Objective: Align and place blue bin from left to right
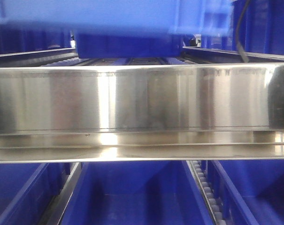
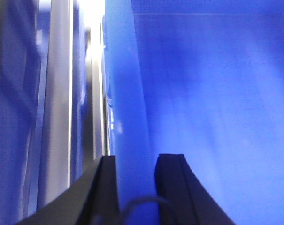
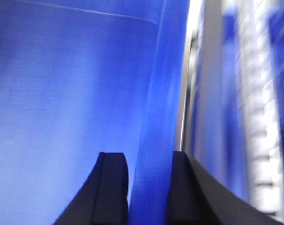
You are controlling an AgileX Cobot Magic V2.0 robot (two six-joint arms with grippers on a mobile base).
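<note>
The blue bin [image 1: 113,16] shows blurred along the top of the front view, above the steel rack. In the left wrist view its inner wall [image 2: 217,93] fills the right side, and its left rim runs down between the two black fingers of my left gripper [image 2: 138,159], which is shut on that rim. In the right wrist view the bin's inside [image 3: 62,93] fills the left, and its right rim passes between the fingers of my right gripper [image 3: 149,157], also shut on it. Neither gripper shows in the front view.
A shiny steel rack beam [image 1: 142,103] spans the front view, with roller tracks [image 1: 205,187] behind and below it. Another blue bin [image 1: 127,47] stands further back on the upper level, and more blue bins [image 1: 132,197] sit on the lower level. A black cable [image 1: 238,33] hangs at the upper right.
</note>
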